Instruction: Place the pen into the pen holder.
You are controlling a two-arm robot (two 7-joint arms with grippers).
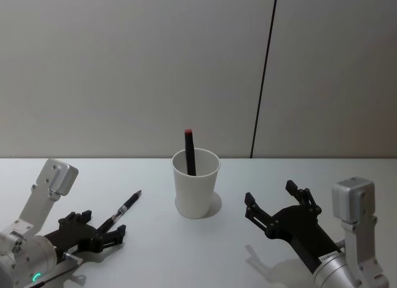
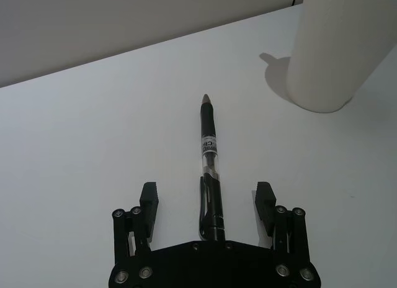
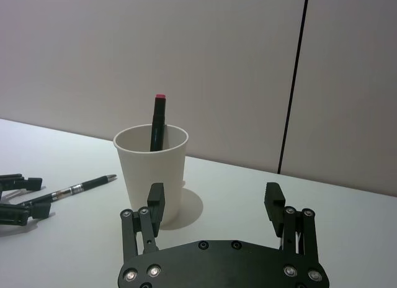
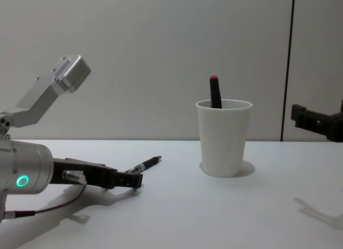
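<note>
A black pen (image 1: 127, 207) with a clear middle section lies flat on the white table, left of the pen holder (image 1: 196, 189), a white tapered cup. My left gripper (image 2: 206, 192) is low at the table and open. Its fingers stand on either side of the pen's (image 2: 209, 157) clip end without closing on it, and the pen's tip points toward the cup (image 2: 338, 46). A black marker with a red end (image 1: 189, 151) stands inside the cup. My right gripper (image 1: 271, 195) hovers open and empty to the right of the cup (image 3: 152, 170).
The white table (image 1: 186, 257) ends at a plain grey wall with a dark vertical seam (image 1: 263, 77). The left gripper (image 4: 126, 179) and the pen (image 4: 143, 166) lie left of the cup (image 4: 223, 139) in the chest view.
</note>
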